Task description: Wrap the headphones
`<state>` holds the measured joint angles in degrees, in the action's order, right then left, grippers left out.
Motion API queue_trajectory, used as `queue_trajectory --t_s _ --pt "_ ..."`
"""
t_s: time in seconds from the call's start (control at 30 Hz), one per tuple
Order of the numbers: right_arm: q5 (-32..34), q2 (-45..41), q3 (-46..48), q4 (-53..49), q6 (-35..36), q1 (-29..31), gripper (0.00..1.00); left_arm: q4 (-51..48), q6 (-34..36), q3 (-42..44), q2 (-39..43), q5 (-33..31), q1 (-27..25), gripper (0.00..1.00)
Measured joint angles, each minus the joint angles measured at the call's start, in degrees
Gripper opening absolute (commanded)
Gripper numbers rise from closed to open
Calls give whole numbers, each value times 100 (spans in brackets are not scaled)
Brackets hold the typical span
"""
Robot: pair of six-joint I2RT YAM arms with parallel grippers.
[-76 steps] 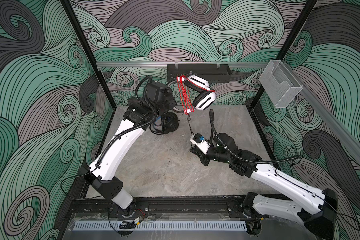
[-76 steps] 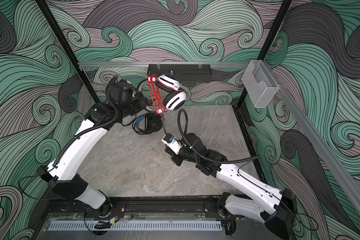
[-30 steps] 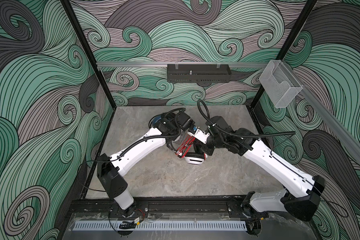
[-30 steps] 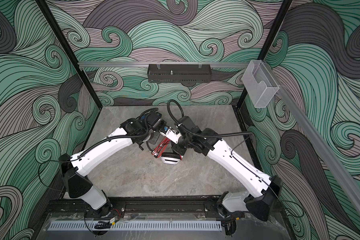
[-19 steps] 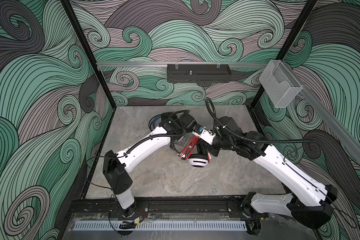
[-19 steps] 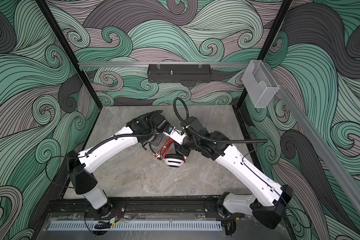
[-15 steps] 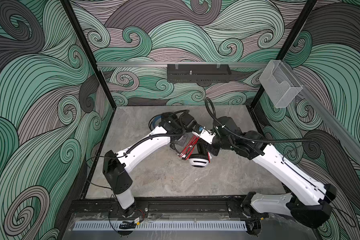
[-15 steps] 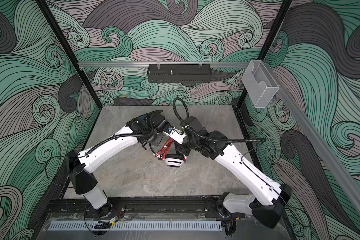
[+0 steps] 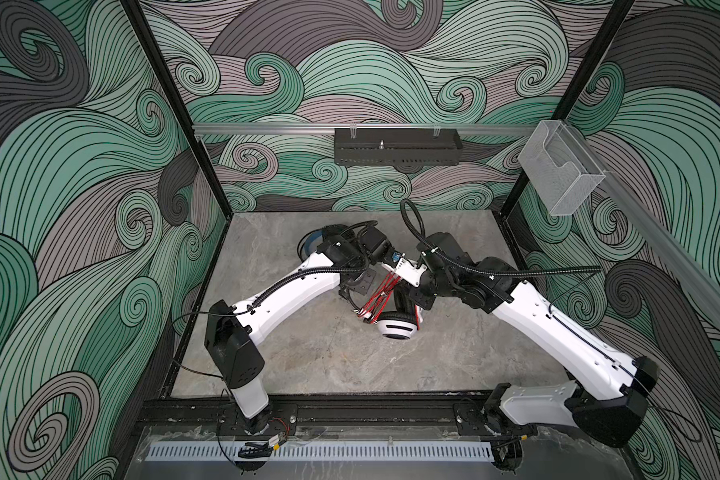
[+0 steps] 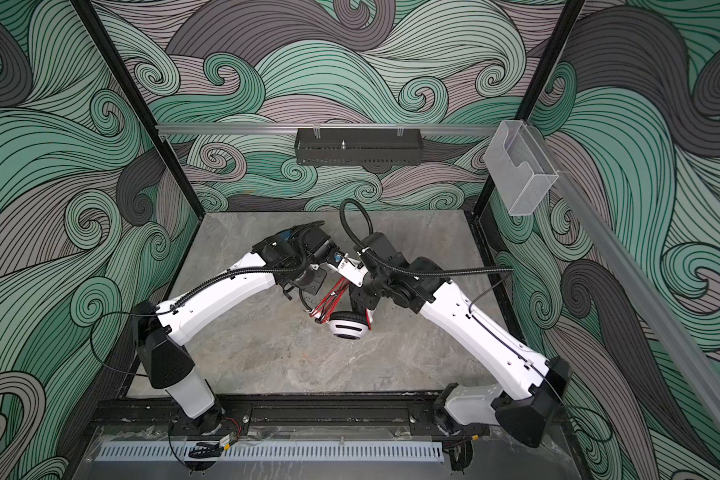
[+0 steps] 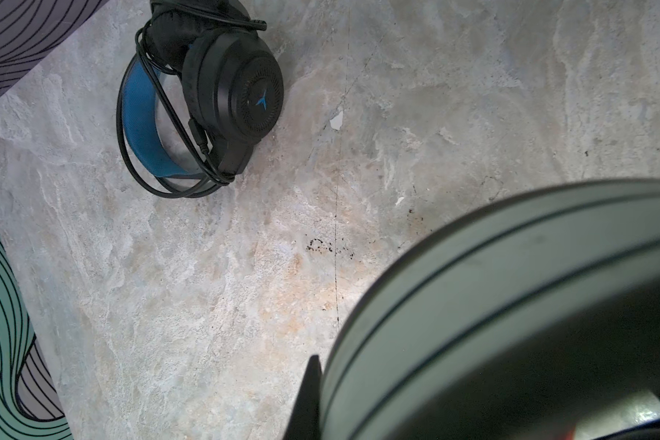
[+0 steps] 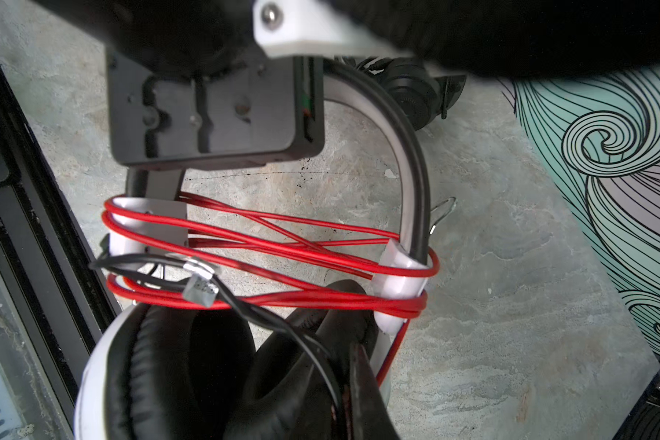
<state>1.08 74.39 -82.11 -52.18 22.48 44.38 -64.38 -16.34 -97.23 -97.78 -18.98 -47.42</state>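
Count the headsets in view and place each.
2. The white headset, wrapped in red cord, is mid-table beside the right arm; the black headset lies farther back, behind the left arm.

Left wrist view: white headset (image 11: 511, 289) band fills the corner right at the left fingers (image 11: 310, 396), blurred and cut by the frame. You only get one finger's edge. Black headset (image 11: 206, 95), out past the fingers, loses its top to the edge. Right wrist view: ear pads (image 12: 176, 373) run off the frame, right fingertips show dark in front of them, at the black cable. Both top views: all fingertips hidden under the wrists (image 9: 429, 257), black headset mostly behind the left arm (image 9: 292, 291).
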Motion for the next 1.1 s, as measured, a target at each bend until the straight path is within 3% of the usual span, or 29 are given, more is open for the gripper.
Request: queue_trajectory --t_s 0.43,0.87,1.1 --pt "122 -52 654 188 -9 -4 0 142 35 284 -4 256 -39 0" --pt "-330 1615 935 396 -507 -675 1 1534 -229 1305 -675 680 243 0" --pt "-562 2234 682 472 -632 -981 9 2343 -358 1624 -997 981 472 0"
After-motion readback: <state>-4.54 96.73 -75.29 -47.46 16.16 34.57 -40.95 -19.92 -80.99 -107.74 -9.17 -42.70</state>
